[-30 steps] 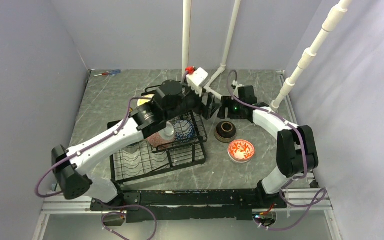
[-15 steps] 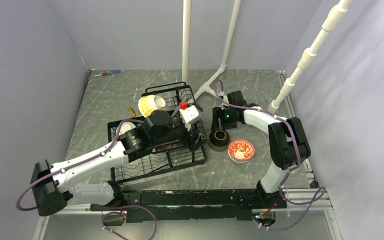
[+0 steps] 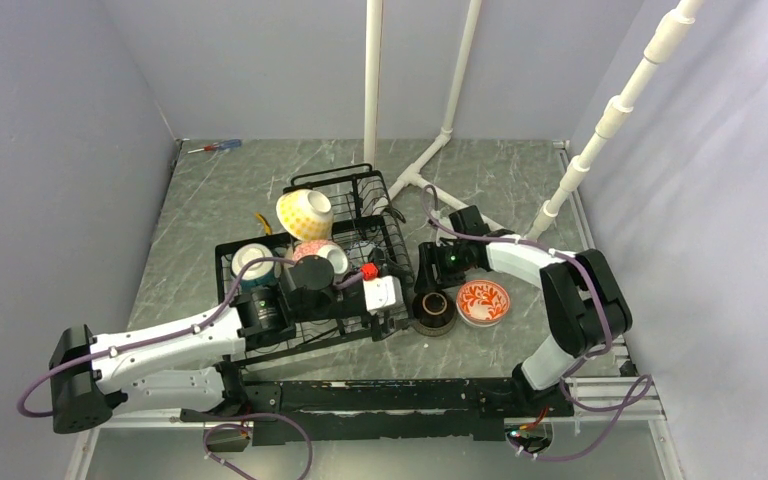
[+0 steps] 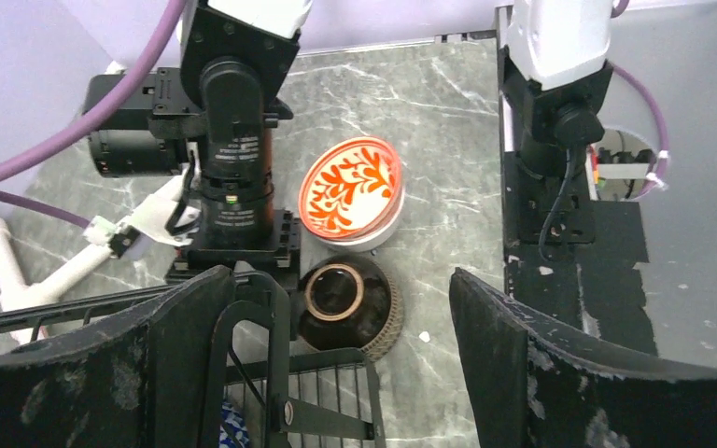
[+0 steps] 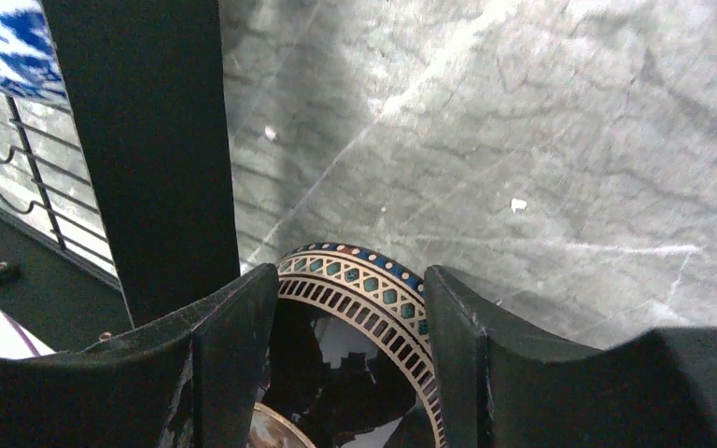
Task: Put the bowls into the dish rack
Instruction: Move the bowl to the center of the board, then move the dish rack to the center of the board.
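Down at the near side, the left pincer [image 4: 341, 275] hangs at the near right corner of the dish rack [image 3: 372, 182], fingers spread wide with nothing between them. From overhead those fingers show on either side of its own white camera block. Just right of it, on the table [image 3: 520, 180], sits the brown bowl [image 3: 433, 310], close against the rack. The right pincer [image 5: 350, 280] comes down on it from the far side, one finger either side of the patterned rim. Whether they pinch it or only straddle it, I cannot tell, and the wrist view cuts the bowl off at the bottom. Just beside it to the right, the red-patterned bowl [image 3: 483, 300] rests upright on the table, outside the rack.

Into the rack now: a teal-and-white bowl [image 3: 252, 262] sits at the left and a pink bowl [image 3: 318, 252] in the middle, both crowded by the left arm. A blue-and-white bowl [image 5: 0, 42] shows only as a sliver behind the wires. Farther back, the yellow dotted bowl [image 3: 305, 213] lies tipped on its side at the upper basket's left edge. Far left, a screwdriver [image 3: 215, 146] lies on the table.
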